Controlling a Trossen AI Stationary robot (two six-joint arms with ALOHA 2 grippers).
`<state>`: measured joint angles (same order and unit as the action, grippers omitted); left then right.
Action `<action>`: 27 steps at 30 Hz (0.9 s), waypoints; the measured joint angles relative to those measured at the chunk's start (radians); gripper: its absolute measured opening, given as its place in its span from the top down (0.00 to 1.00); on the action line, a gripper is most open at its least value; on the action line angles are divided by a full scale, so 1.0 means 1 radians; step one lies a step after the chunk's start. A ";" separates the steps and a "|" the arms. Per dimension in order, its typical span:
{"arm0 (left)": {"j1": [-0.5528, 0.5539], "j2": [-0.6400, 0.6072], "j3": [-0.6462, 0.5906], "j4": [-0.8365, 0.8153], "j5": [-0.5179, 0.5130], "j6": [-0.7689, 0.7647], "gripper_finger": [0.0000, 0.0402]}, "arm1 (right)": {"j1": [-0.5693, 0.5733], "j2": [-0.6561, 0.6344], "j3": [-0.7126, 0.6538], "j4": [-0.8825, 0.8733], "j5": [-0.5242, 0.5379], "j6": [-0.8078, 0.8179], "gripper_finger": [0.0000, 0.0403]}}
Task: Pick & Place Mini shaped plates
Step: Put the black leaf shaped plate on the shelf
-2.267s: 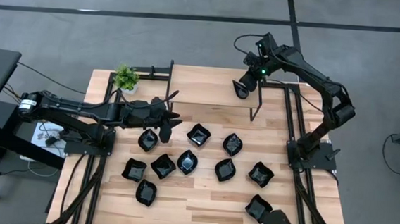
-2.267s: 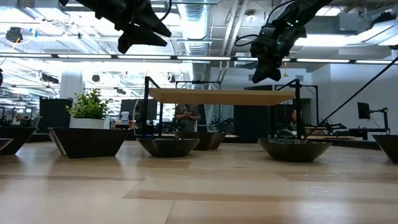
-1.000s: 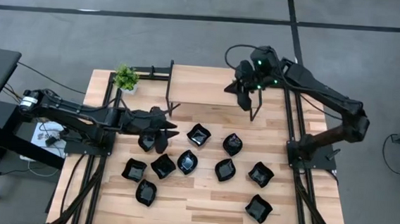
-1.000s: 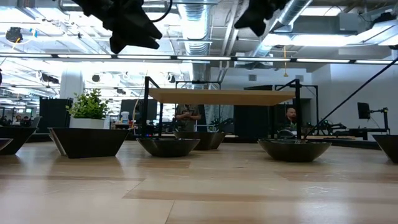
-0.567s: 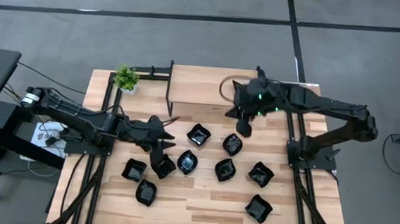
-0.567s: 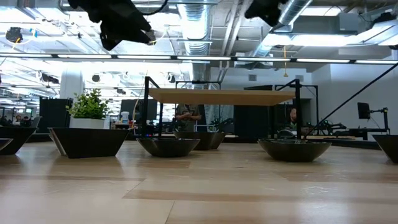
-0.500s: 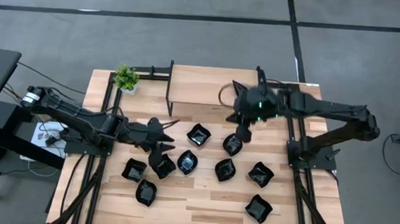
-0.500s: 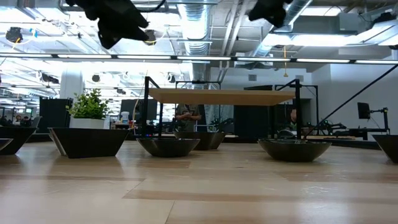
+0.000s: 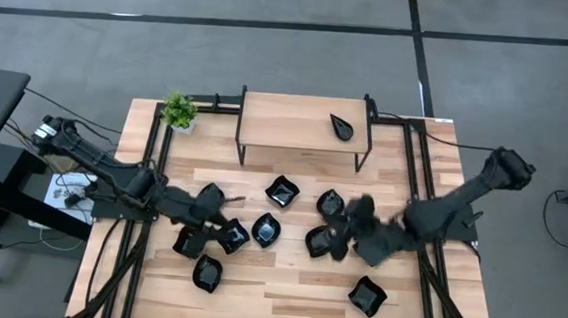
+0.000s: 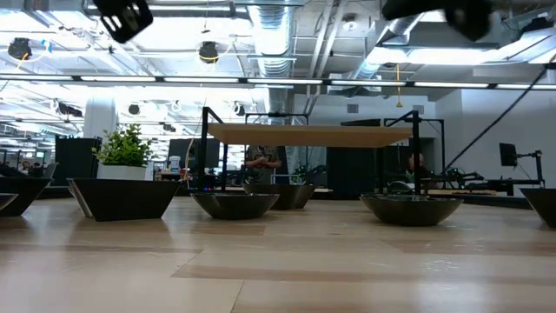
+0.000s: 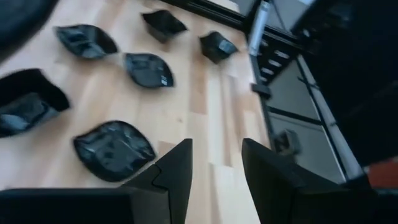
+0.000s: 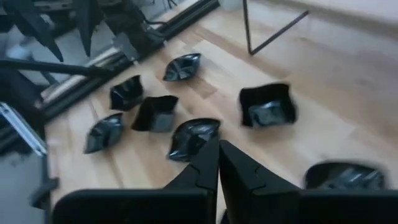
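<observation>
1. Broadly, the wooden table [image 9: 285, 289] fills the centre of the high view, with a raised wooden shelf [image 9: 287, 119] on dark legs at its upper middle.
2. Next, the left arm [image 9: 113, 172] reaches in from the left edge of the high view; the left gripper [image 9: 221, 225] is held well above the left part of the dish cluster, its fingers [image 11: 177, 165] standing apart with nothing between them in the left wrist view.
3. Opposite, the right arm [image 9: 462, 197] comes from the right edge and bends down to the lower centre-right, where the right gripper [image 9: 344, 238] hangs blurred over the dishes; its fingers [image 12: 208, 165] are pressed together and empty in the right wrist view.
4. Below the shelf, the mini shaped plates [image 9: 282, 191] lie scattered on the table across the middle and lower middle of the high view, each apart from the next.
5. One teardrop plate [image 9: 341, 127] rests on the shelf near its right end.
6. Smallest, a green potted plant [image 9: 178, 111] stands at the table's upper left, just beside the shelf's left legs.
</observation>
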<state>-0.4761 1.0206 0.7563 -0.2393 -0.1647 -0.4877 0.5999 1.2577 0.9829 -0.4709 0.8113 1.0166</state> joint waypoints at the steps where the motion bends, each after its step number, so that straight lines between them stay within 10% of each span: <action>1: -0.019 0.000 0.000 0.000 -0.006 -0.001 0.65 | 0.033 0.020 0.000 0.002 0.038 0.050 0.98; 11: -0.196 0.009 0.000 0.020 -0.176 -0.052 0.65 | 0.227 0.209 0.001 0.016 0.098 0.435 0.98; 20: -0.302 0.009 0.000 0.035 -0.270 -0.097 0.65 | 0.286 0.228 0.056 -0.077 -0.122 0.482 0.98; 27: -0.334 0.009 0.000 0.039 -0.307 -0.098 0.65 | 0.304 0.219 0.151 -0.516 -0.349 0.678 0.98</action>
<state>-0.8099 1.0294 0.7567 -0.2005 -0.4715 -0.5854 0.9039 1.4767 1.1338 -0.9868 0.4625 1.6942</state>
